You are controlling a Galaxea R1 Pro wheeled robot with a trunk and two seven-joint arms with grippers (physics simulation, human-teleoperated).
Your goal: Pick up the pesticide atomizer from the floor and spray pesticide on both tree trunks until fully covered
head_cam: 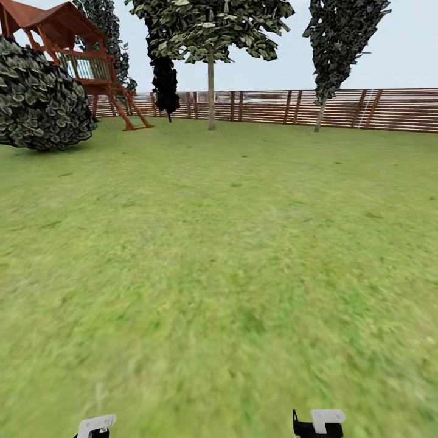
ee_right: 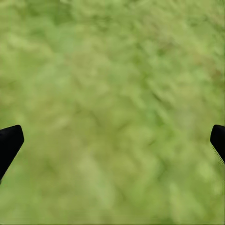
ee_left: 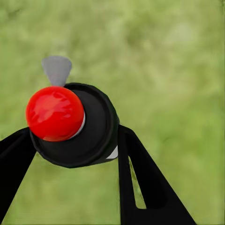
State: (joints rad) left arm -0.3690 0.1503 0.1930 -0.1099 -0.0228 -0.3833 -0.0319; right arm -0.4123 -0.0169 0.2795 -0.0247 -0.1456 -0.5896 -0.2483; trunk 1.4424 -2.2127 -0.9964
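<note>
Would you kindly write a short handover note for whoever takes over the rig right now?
Left hand: shut on the pesticide atomizer, red cap toward the wrist camera.
Right hand: open, empty, above the grass.
Done: atomizer picked up.
Ahead: open lawn, fence, a thin-trunked tree and a play tower.
Left: find both tree trunks and spray each fully; no spraying is visible yet.

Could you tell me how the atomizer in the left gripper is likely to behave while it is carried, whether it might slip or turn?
The pesticide atomizer looks hard and rigid, so it probably will not flex. Its round black body and glossy red cap suggest that it could twist between the left gripper's two narrow fingers. It seems small, so likely light.
</note>
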